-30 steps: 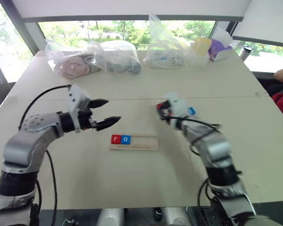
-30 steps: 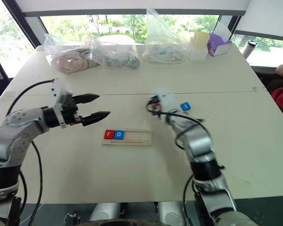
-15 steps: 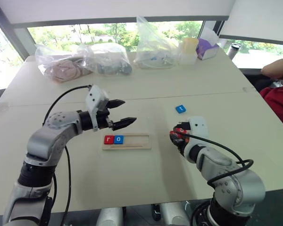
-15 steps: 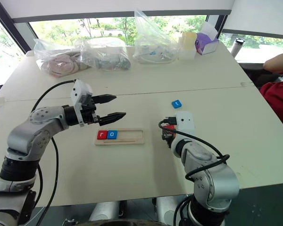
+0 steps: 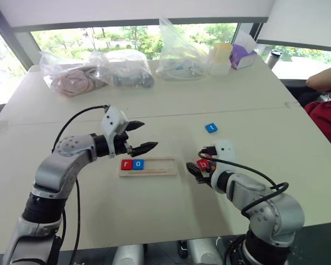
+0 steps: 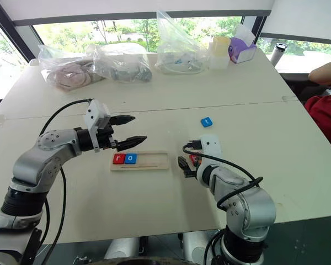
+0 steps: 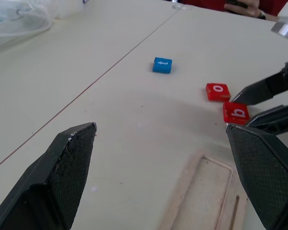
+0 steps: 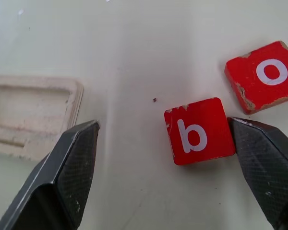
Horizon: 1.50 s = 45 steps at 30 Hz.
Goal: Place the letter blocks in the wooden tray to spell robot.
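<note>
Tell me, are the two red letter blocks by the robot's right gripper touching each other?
Apart. The right wrist view shows a strip of bare table between the red b block and the red o block.

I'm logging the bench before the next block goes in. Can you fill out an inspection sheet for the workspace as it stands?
Surface: pale table, a seam running across it.
Job's things: wooden tray holds a red r block and a blue o block at its left end, rest of the slot free. Red b block and red o block lie flat on the table right of the tray; blue t block lies farther back.
Clutter: plastic bags, a cup, a purple box at the far edge.
Grippers: left gripper open, empty, above the tray's left end; right gripper open around the b block.
Cables: black cables on both arms.
Surroundings: windows; a person's arm at the right.
</note>
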Tool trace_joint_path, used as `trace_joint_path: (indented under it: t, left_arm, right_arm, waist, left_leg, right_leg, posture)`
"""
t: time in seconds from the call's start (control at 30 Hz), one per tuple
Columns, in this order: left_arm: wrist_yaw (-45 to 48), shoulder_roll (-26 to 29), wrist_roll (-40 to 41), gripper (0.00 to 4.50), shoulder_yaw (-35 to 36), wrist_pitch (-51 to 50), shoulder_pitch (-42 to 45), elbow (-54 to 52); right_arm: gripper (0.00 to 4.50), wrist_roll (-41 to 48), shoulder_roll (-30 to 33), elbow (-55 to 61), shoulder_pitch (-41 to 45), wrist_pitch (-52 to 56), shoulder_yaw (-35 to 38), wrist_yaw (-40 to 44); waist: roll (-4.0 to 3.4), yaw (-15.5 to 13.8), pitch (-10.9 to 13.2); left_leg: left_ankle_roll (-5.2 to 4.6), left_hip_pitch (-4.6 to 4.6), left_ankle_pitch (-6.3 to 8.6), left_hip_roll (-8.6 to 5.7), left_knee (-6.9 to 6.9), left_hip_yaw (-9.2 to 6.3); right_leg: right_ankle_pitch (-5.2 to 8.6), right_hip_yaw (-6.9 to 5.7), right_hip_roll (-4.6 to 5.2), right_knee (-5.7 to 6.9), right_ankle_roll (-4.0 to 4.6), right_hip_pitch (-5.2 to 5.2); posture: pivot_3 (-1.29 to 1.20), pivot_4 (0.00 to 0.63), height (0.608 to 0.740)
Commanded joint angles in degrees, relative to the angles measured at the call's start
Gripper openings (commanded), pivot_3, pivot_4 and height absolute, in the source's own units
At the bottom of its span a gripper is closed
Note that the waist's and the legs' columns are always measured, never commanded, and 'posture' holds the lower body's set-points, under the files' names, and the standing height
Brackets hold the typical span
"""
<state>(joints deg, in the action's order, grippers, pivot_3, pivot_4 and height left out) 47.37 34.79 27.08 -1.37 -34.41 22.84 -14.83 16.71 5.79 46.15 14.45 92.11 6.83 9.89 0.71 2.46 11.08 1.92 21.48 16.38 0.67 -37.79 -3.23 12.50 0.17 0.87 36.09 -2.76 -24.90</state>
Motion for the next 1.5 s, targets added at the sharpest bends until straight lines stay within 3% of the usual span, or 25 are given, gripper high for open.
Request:
trace_joint_path:
  t: [0.03,0.17,0.33,0.5,0.73,1.03,1.13,1.27,1.3,1.43,1.5]
  left_arm:
    - [1.02,1.54,0.04,4.50,1.81,1.43,0.36,-1.07]
    - [3.12,2.84,-0.49,4.50,1.26,2.21,0.80,0.51]
    - [4.35,3.19,-1.17,4.50,0.54,2.98,1.48,1.86]
    - [4.85,3.29,-1.67,4.50,0.17,2.90,1.61,1.63]
    - [3.85,5.17,-1.46,4.50,2.14,1.43,-1.10,-2.26]
    - [-1.04,5.52,0.09,4.50,5.55,-1.78,-8.10,-9.71]
    - [-1.92,5.57,-0.09,4.50,5.35,-1.78,-8.89,-10.50]
    - [-2.75,5.87,0.10,4.50,5.99,-1.92,-9.66,-11.15]
    - [-2.79,6.01,0.19,4.50,6.21,-1.95,-9.82,-11.24]
    - [-2.51,6.76,0.53,4.50,7.27,-1.90,-10.68,-11.28]
    - [-1.01,8.45,1.52,4.50,9.16,-2.52,-11.83,-10.98]
  right_arm:
    - [4.47,8.37,8.41,5.40,4.24,0.21,4.82,11.01]
    - [4.47,17.20,29.30,6.06,-3.17,-15.27,7.31,33.15]
    - [4.47,3.84,43.30,-12.56,-12.36,-54.71,1.66,48.65]
    - [4.47,-6.55,46.50,-34.54,-4.22,-84.80,-8.95,58.94]
    - [4.47,-11.17,42.30,-62.35,15.92,-103.17,-19.49,73.08]
    - [4.47,-11.91,34.64,-79.65,27.55,-109.47,-24.94,82.54]
    - [3.62,-13.49,31.53,-86.37,31.41,-111.48,-26.40,82.60]
    - [1.51,-13.70,30.80,-90.46,33.87,-113.41,-29.22,82.61]
    - [1.16,-13.50,30.96,-90.63,34.04,-113.53,-29.64,82.61]
    - [1.17,-12.71,32.13,-87.89,34.10,-110.86,-28.56,82.61]
    - [1.17,-6.89,31.34,-72.10,33.68,-94.16,-25.37,79.86]
  waist:
    - [0.01,-0.03,0.01]
    - [0.08,-0.62,0.01]
    - [0.19,-0.32,0.05]
    - [0.33,0.22,0.15]
    - [0.39,-0.14,0.22]
    - [0.37,-0.36,0.24]
    - [0.37,-0.32,0.24]
    - [0.36,-0.29,0.24]
    - [0.36,-0.30,0.23]
    - [0.36,-0.37,0.23]
    - [0.33,-0.40,0.25]
  left_leg:
    - [0.00,0.00,0.00,-0.02,-0.01,0.03]
    - [-0.01,-0.01,0.01,-0.04,0.14,-0.05]
    - [-0.04,-0.10,0.03,-0.06,0.49,0.05]
    - [-0.03,-0.19,0.02,-0.05,0.46,0.21]
    - [-0.02,-0.25,0.01,-0.03,0.47,0.22]
    - [0.01,-0.22,-0.01,0.01,0.41,0.25]
    - [0.06,-0.29,-0.04,0.00,0.39,0.26]
    - [0.09,-0.32,-0.06,0.01,0.39,0.26]
    - [0.09,-0.33,-0.06,0.01,0.39,0.26]
    - [0.10,-0.32,-0.06,0.01,0.39,0.28]
    - [0.10,-0.32,-0.06,0.01,0.38,0.27]
  right_leg:
    - [0.00,0.01,0.01,-0.01,0.00,0.00]
    - [0.09,-0.08,0.01,-0.14,-0.06,0.07]
    - [0.20,-0.08,0.00,-0.35,-0.06,0.07]
    - [0.18,0.08,-0.04,-0.31,-0.04,0.08]
    - [0.03,0.22,-0.10,-0.08,-0.18,0.03]
    - [-0.11,0.32,-0.03,-0.02,0.02,0.00]
    - [-0.13,0.33,-0.04,0.02,0.10,0.03]
    - [-0.17,0.34,-0.06,0.03,0.14,0.05]
    - [-0.18,0.34,-0.06,0.03,0.14,0.06]
    - [-0.18,0.36,-0.04,0.03,0.13,0.06]
    - [-0.18,0.36,-0.04,0.04,0.13,0.06]
  posture:
    - [0.00,0.150,0.740]
    - [0.00,0.150,0.740]
    - [0.00,0.150,0.740]
    - [0.00,0.150,0.740]
    - [0.00,0.150,0.740]
    - [0.00,0.150,0.740]
    - [0.00,0.150,0.740]
    - [0.00,0.150,0.740]
    - [0.00,0.150,0.740]
    - [0.00,0.150,0.740]
    - [0.00,0.150,0.740]
